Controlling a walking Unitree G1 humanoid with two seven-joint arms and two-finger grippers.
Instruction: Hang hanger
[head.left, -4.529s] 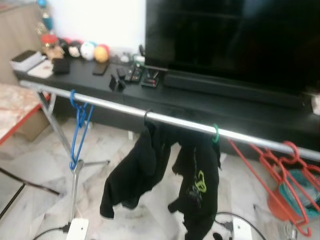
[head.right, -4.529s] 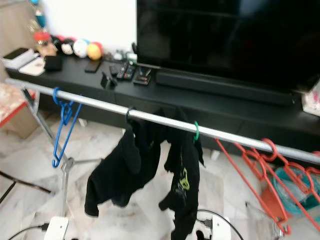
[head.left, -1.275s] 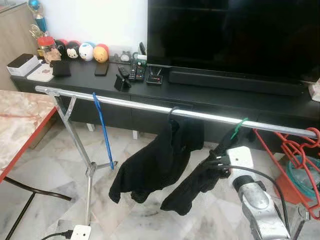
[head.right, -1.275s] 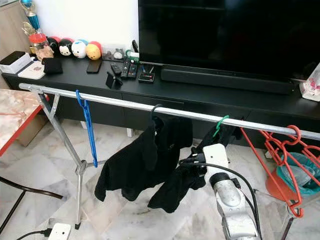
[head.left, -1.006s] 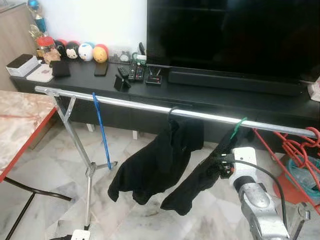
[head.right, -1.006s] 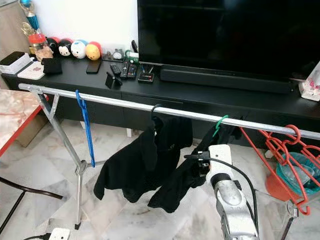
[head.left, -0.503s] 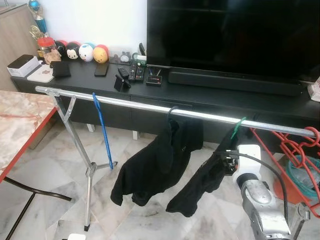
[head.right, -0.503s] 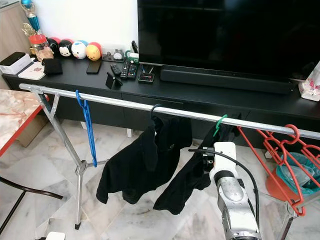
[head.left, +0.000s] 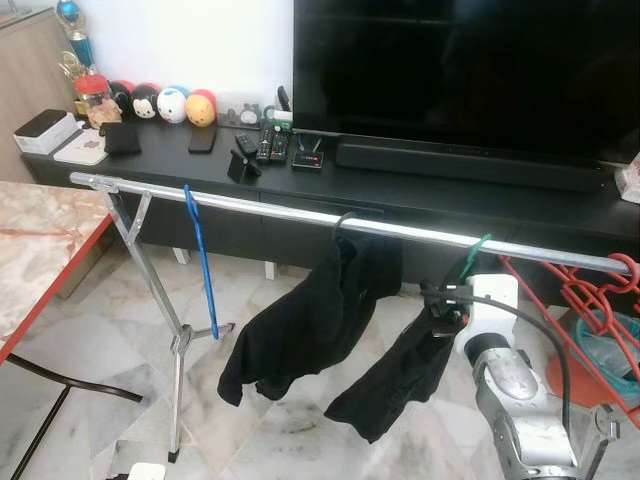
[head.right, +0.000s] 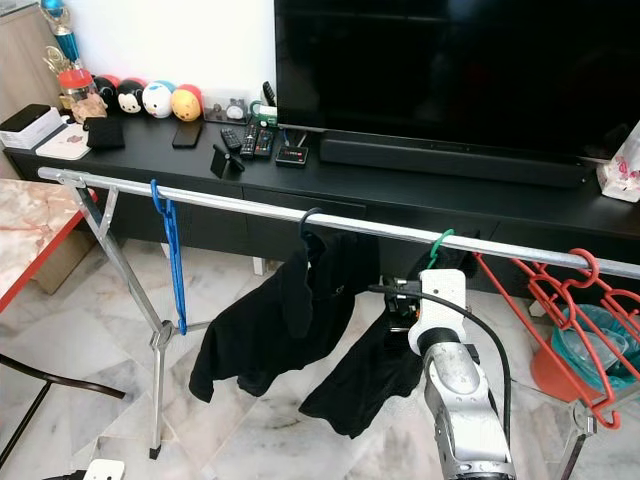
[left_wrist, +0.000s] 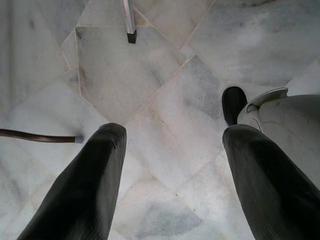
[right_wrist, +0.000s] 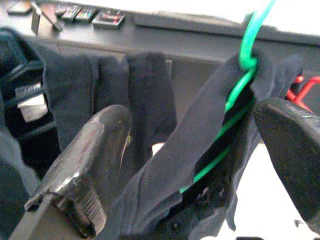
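Observation:
A silver clothes rail (head.left: 270, 208) runs across in front of me. A green hanger (head.left: 476, 247) hooks over it toward the right, and a black garment (head.left: 400, 372) droops from it. My right gripper (right_wrist: 192, 110) is open just below the rail. Its fingers (right_wrist: 95, 150) stand wide on either side of the green hanger (right_wrist: 240, 80) and its dark cloth, and I see no contact. Its white wrist block (head.left: 490, 300) sits right of the garment. My left gripper (left_wrist: 175, 135) hangs open over the marble floor.
On the same rail hang a blue hanger (head.left: 203, 262), a black hanger with a black top (head.left: 315, 325) and several red hangers (head.left: 590, 300). Behind stand a black TV console (head.left: 400, 195) and a TV. A red-edged marble table (head.left: 40, 255) is on the left and a rack leg (head.left: 180, 370) below.
My right arm has moved well up. The black garment on the green hanger, earlier hanging more straight down, is now drawn out to the left. The head camera has shifted slightly since the oldest frame.

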